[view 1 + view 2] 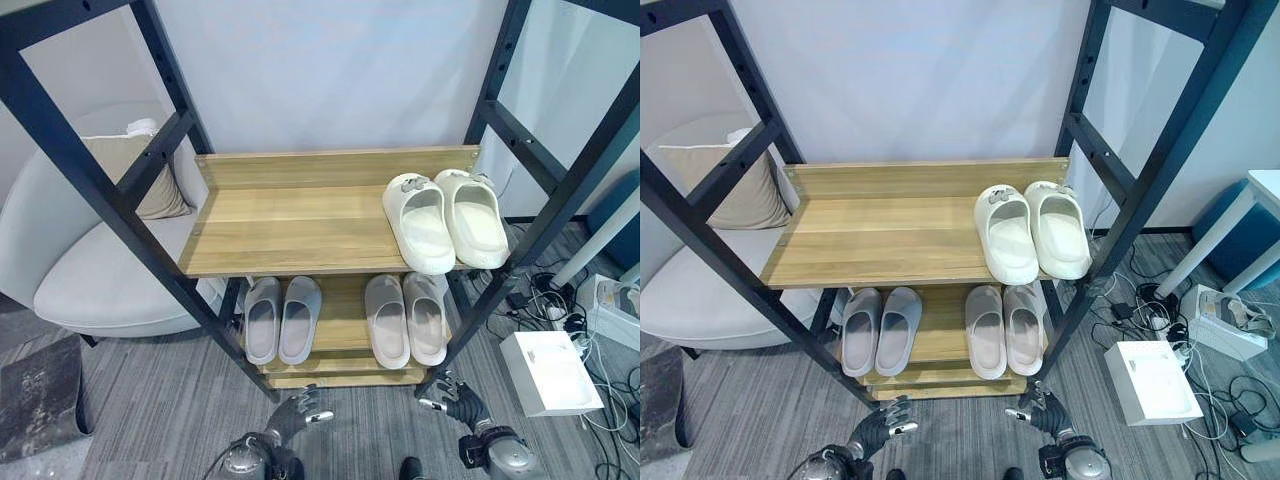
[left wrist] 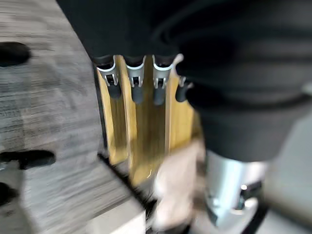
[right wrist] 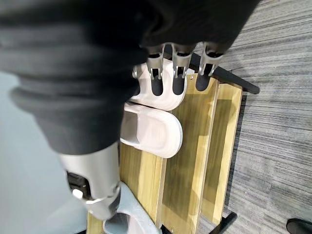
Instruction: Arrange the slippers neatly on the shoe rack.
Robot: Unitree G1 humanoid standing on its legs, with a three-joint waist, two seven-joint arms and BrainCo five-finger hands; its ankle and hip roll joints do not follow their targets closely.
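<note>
A wooden shoe rack (image 1: 290, 225) stands before me. A cream pair of slippers (image 1: 445, 220) lies side by side at the right end of its upper shelf. On the lower shelf a grey pair (image 1: 282, 318) lies at the left and a beige pair (image 1: 405, 318) at the right, the latter also showing as the beige pair (image 3: 151, 129) past my right hand's fingers (image 3: 178, 73). My left hand (image 1: 300, 410) and right hand (image 1: 455, 395) hang low over the carpet in front of the rack, fingers relaxed, holding nothing.
Black metal frame posts (image 1: 150, 250) slant past both sides of the rack. A pale armchair (image 1: 90, 270) with a cushion stands at the left. A white box (image 1: 550, 372) and cables lie on the floor at the right, and a dark mat (image 1: 40, 395) at the lower left.
</note>
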